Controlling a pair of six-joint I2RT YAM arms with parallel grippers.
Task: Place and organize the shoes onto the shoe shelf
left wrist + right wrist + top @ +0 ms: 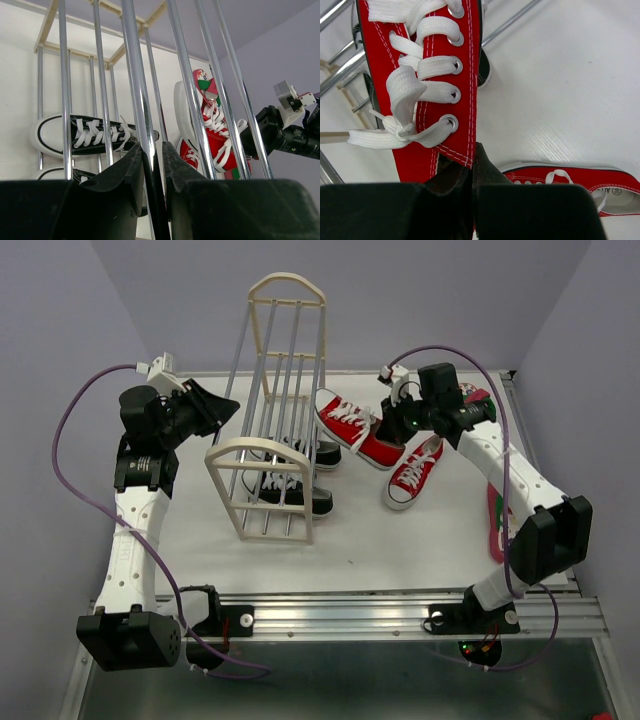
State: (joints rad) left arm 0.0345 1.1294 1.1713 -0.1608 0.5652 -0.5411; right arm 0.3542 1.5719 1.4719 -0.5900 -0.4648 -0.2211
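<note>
The shoe shelf (268,455) stands mid-table, cream end frames joined by grey rods. My left gripper (226,407) is shut on one of its rods (141,115), with the jaws (151,147) pinched on it. Two black sneakers (300,453) (288,493) lie inside the shelf; one also shows in the left wrist view (85,134). My right gripper (396,423) is shut on the side edge of a red sneaker (352,423) (427,75), held tilted beside the shelf's right side. The other red sneaker (413,472) lies on the table.
A pink-red flip-flop (494,525) lies at the table's right edge under my right arm. Another (478,395) shows behind the right wrist. The white table (400,540) ends in a metal rail at the front. Purple walls close in the back and sides.
</note>
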